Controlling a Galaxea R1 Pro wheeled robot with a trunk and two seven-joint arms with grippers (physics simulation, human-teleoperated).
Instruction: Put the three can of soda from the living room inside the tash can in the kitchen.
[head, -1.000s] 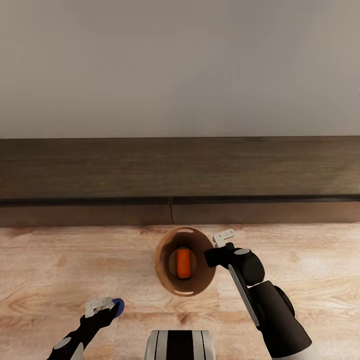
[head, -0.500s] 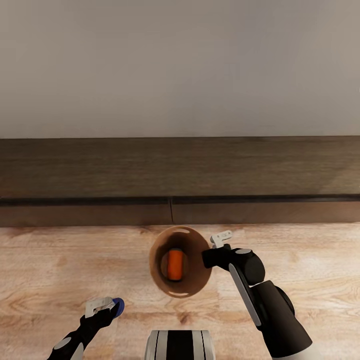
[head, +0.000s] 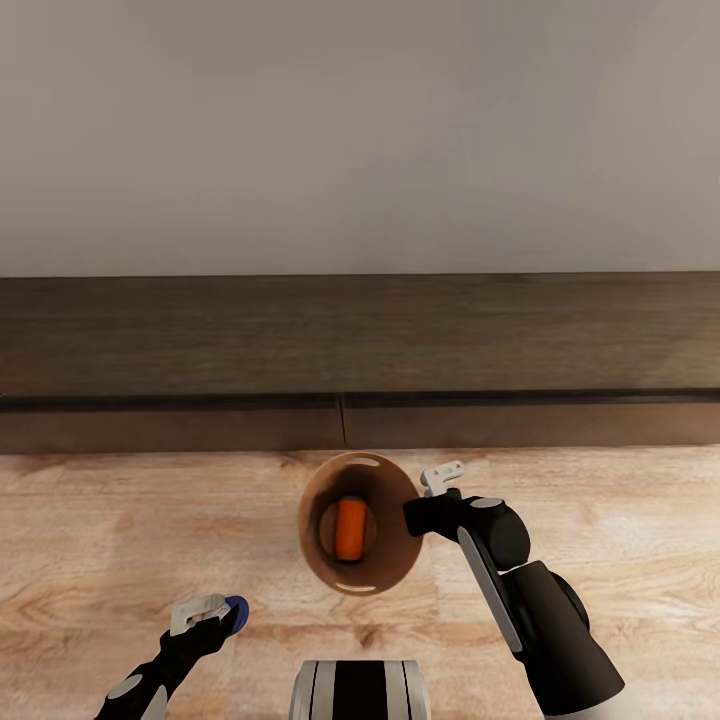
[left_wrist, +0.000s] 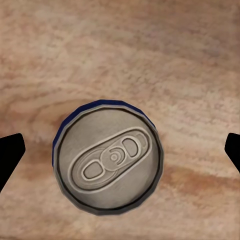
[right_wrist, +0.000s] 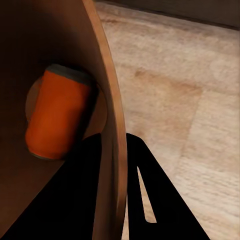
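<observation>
Trash can, brown-lined, on plank floor near dark cabinet, orange can lying inside, right tool clamped on its rim; blue can upright between left tool's parted fingers.

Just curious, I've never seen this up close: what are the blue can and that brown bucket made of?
The blue can looks like metal: dull grey brushed top with a pull tab. The bucket is harder to tell: a smooth matte brown inside, perhaps plastic or cardboard. These are simulator renders.
</observation>
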